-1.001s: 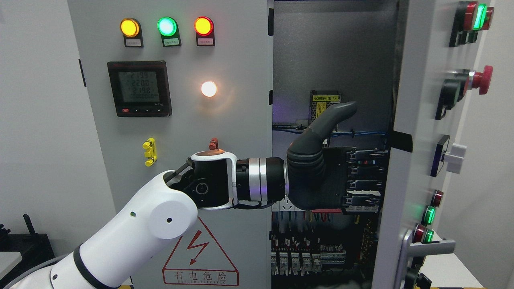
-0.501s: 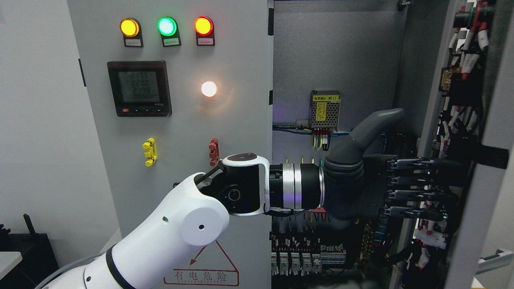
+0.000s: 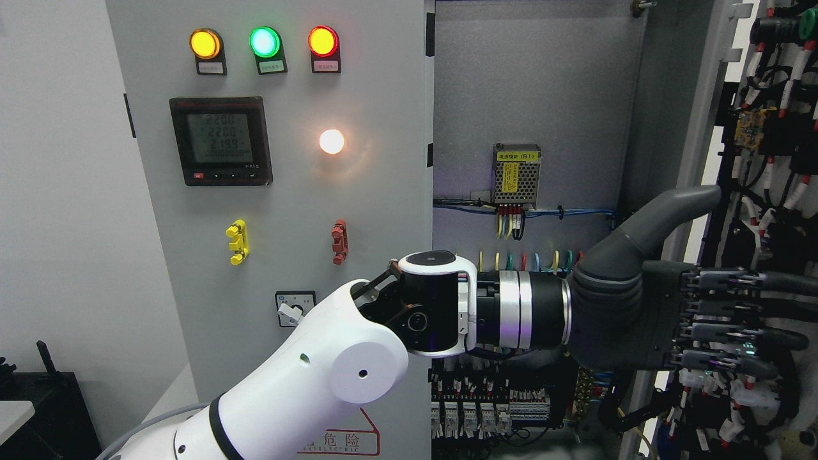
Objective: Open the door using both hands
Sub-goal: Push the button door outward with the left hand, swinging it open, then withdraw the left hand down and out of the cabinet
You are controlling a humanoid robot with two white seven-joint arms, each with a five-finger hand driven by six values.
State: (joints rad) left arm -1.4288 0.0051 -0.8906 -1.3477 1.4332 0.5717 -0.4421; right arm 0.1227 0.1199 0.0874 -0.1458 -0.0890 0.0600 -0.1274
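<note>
Your left hand (image 3: 690, 313) covers the terminal rows behind its palm. Its fingertips (image 3: 789, 338) blend into the wiring on the swung-out door (image 3: 767, 160), contact unclear. Below the arm, the warning label (image 3: 348, 441) is cut off. Meter (image 3: 220, 140) digits too small.

My left arm (image 3: 307, 390) is glossy white with black bands, a silver wrist ring, and a dark grey hand (image 3: 645, 313).
</note>
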